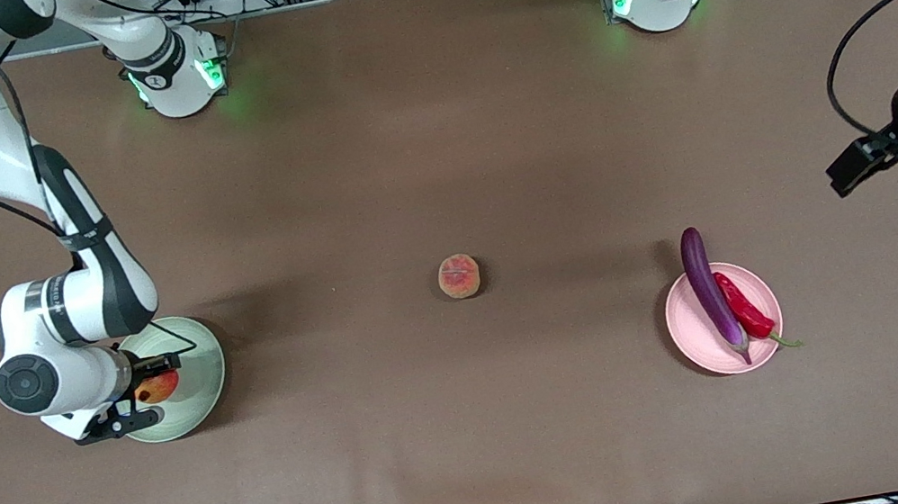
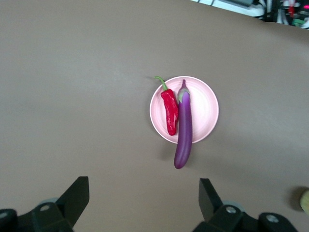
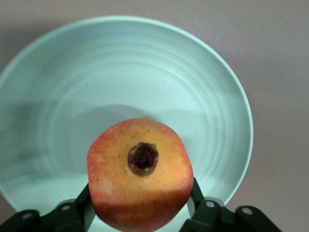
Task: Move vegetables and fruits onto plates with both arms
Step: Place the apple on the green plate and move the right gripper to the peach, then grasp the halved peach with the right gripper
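As right hand [image 3: 140, 212] grips it, fruit [image 3: 140, 174] overhangs green plate [image 3: 203, 87].

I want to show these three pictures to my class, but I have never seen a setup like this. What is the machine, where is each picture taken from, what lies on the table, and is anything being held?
Two white robot arms stand at a brown table.

The wide picture comes from a high camera facing the robots. The other two come from cameras on each arm's wrist.

The right gripper is over the green plate, its fingers shut on the round red-yellow fruit.

The left gripper is open, holds nothing and waits in the air at its own end of the table.

The pink plate carries the purple eggplant and the red chili pepper, lying side by side.

The peach lies alone on the table, between the two plates.
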You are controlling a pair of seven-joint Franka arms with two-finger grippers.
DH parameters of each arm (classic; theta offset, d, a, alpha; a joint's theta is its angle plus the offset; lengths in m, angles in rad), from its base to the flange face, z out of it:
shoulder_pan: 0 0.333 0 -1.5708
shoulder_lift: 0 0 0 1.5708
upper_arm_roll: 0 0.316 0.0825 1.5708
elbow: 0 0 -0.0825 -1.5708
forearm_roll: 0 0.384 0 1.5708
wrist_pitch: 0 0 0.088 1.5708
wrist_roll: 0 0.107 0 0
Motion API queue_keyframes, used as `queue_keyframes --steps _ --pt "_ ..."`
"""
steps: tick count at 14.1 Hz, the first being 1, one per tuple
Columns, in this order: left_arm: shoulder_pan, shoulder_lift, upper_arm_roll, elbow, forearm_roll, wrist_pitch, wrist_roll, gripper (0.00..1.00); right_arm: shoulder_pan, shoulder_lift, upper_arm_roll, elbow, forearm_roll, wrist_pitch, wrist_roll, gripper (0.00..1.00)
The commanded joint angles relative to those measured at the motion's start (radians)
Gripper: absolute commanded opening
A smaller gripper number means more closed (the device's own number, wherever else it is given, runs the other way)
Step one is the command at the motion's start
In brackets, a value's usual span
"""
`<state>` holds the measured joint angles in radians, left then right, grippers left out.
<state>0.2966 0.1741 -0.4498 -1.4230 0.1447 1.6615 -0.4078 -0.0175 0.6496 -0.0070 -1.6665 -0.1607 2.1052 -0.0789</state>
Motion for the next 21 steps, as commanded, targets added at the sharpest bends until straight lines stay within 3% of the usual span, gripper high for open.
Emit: queue_keyframes --steps 1,4,6,8,9,16,18,21 --pt "0.023 -0.074 0.055 -0.019 -0.104 -0.019 0.137 1.00 0.005 -0.033 0.044 0.022 -0.019 -0.045 -0.022 1.00" --pt "-0.195 -0.140 0.284 -0.034 -0.119 -0.129 0.171 1.00 0.040 -0.073 0.129 0.083 0.048 -0.166 0.045 1.00" --pt "-0.240 -0.180 0.347 -0.074 -0.140 -0.147 0.220 1.00 0.082 -0.070 0.160 0.135 0.178 -0.227 0.202 1.00" --pt "-0.244 -0.212 0.359 -0.114 -0.140 -0.148 0.231 1.00 0.166 -0.067 0.162 0.140 0.294 -0.217 0.339 1.00" --pt "-0.244 -0.214 0.359 -0.117 -0.140 -0.148 0.231 1.00 0.216 -0.065 0.160 0.140 0.308 -0.194 0.404 1.00" --pt "-0.238 -0.220 0.350 -0.131 -0.140 -0.157 0.231 1.00 0.497 0.004 0.156 0.140 0.296 0.189 0.965 1.00" --pt "-0.237 -0.229 0.350 -0.143 -0.140 -0.155 0.233 1.00 0.533 0.041 0.154 0.140 0.296 0.289 1.013 1.00" --pt "-0.237 -0.234 0.350 -0.146 -0.140 -0.157 0.233 1.00 0.576 0.100 0.150 0.163 0.293 0.309 1.016 1.00"
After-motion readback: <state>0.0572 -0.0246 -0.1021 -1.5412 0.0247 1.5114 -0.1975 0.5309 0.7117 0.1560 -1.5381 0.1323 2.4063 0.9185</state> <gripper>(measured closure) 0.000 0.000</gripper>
